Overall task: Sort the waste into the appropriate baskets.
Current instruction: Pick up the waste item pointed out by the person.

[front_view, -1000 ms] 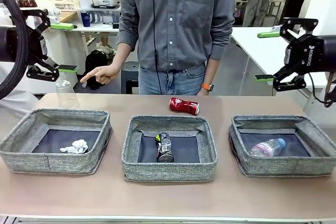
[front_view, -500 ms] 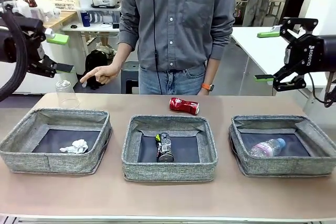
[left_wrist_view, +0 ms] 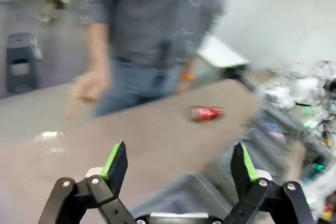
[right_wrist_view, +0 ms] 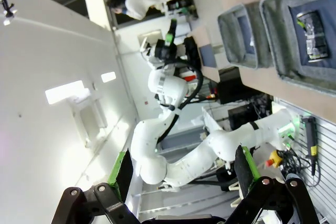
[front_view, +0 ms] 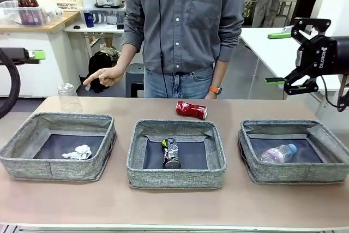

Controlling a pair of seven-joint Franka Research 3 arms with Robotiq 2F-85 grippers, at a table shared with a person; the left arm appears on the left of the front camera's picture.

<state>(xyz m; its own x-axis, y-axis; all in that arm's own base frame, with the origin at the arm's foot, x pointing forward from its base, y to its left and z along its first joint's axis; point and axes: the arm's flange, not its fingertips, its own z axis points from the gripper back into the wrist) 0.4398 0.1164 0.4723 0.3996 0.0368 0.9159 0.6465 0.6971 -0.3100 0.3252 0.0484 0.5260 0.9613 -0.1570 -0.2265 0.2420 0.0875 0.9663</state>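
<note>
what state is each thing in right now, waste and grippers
red crushed can, on its side on the table, outside the baskets
dark crushed can, lying in the middle basket
clear bottle, capped, lying in the right basket
crumpled paper, in the left basket
clear cup, on the table, empty
left gripper, open, empty
right gripper, open, empty

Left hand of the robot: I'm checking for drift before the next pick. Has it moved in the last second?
Yes. In the front view the left hand has swung left, away from the clear plastic cup, toward the picture's edge.
</note>
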